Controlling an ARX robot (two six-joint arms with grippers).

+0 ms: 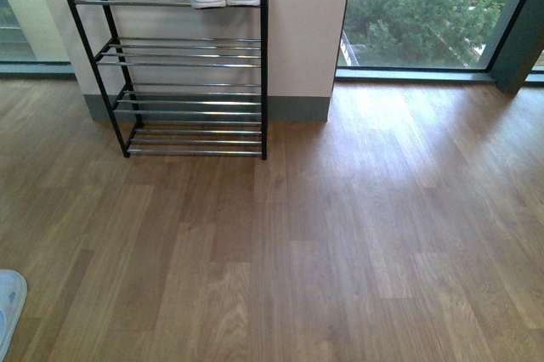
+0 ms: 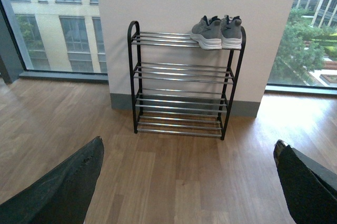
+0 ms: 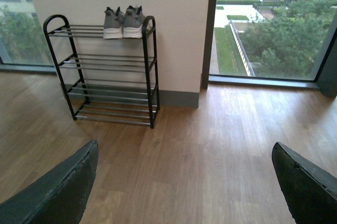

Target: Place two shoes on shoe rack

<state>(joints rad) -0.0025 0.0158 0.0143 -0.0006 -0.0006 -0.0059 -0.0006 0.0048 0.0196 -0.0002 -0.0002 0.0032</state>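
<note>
A brown wood-plank floor [image 1: 357, 243] fills most of the front view, its boards running away from the camera. A plain off-white wall section [image 1: 306, 31] rises at the back, with a grey skirting strip [image 1: 297, 109] along its foot. To the right of the wall, a tall dark-framed window [image 1: 510, 48] reaches down to the floor, and green leafy treetops [image 1: 416, 14] show through it. On the wall's other side, a second floor-length window [image 2: 52, 24] looks onto a beige multi-storey building [image 2: 73, 3]. At the lower left edge of the front view, a pale blue-white rounded object [image 1: 8, 307] lies on the floor, mostly cut off.
</note>
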